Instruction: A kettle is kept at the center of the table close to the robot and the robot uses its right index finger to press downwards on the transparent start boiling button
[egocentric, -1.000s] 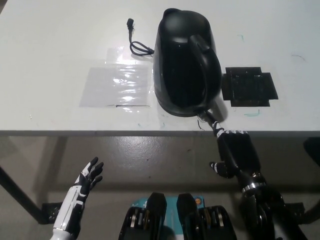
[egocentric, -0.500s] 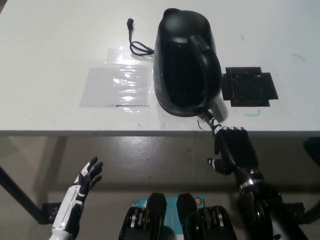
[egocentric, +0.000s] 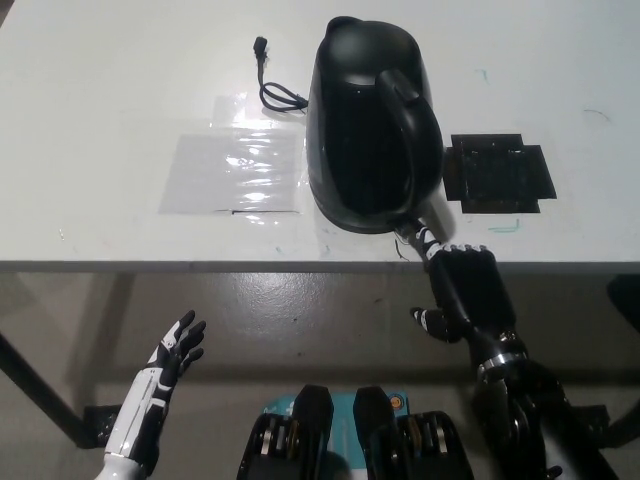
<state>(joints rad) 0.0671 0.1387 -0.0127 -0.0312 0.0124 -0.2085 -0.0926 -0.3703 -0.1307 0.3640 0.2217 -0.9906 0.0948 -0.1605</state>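
Nearest to us, below the bench edge at lower left, our white left hand (egocentric: 172, 352) rests in the air with its fingers spread, grasping nothing. At lower right our black right hand (egocentric: 462, 290) is raised to the bench edge, most of its fingers curled in and one extended finger (egocentric: 425, 238) reaching up to the foot of the kettle's handle, where the start button should sit; the button itself is too small and glary for us to make out. Over the last second this hand has crept up and slightly left, while the fingertip has stayed right at the kettle's base. We judge that the press is either beginning or about to; we cannot tell whether the button has gone down.

On the bench (egocentric: 100, 100), the kettle (egocentric: 372, 125) stands upright at the centre near the front edge. A clear plastic sheet (egocentric: 235, 172) lies to its left, a black square pad (egocentric: 497, 172) to its right, and a short cable (egocentric: 275, 85) behind the sheet.
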